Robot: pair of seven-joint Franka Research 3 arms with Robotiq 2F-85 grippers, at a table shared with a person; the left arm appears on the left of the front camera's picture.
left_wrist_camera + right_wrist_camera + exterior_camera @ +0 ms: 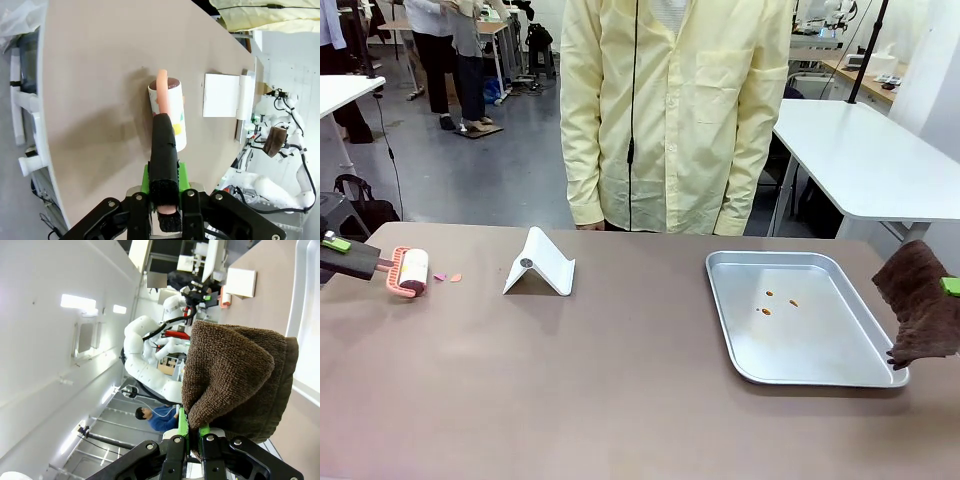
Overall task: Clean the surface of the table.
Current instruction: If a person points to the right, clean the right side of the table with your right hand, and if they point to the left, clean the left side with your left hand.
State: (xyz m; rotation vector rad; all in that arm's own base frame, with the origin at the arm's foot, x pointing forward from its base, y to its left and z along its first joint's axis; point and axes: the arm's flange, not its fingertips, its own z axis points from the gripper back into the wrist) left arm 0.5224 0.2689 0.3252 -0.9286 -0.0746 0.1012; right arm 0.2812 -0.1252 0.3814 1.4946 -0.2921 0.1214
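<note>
The greyish-brown table (620,390) spreads across the front view. At its far left, my left gripper (338,252) is shut on the pink handle of a lint roller (412,270), whose white roll rests on the top. Two small pink scraps (447,277) lie just right of the roll. In the left wrist view the green-padded gripper (164,177) clamps the handle and the roller (172,112) lies on the table (100,75). At the right edge my right gripper (950,287) is shut on a brown cloth (920,300) hanging over the tray's corner. The cloth (235,375) droops over that gripper (192,432).
A silver tray (730,320) with a few orange crumbs (767,311) lies at the right. A white folded stand (540,265) sits left of centre. A person in a pale yellow shirt (670,110) stands at the far edge. White-topped tables stand behind.
</note>
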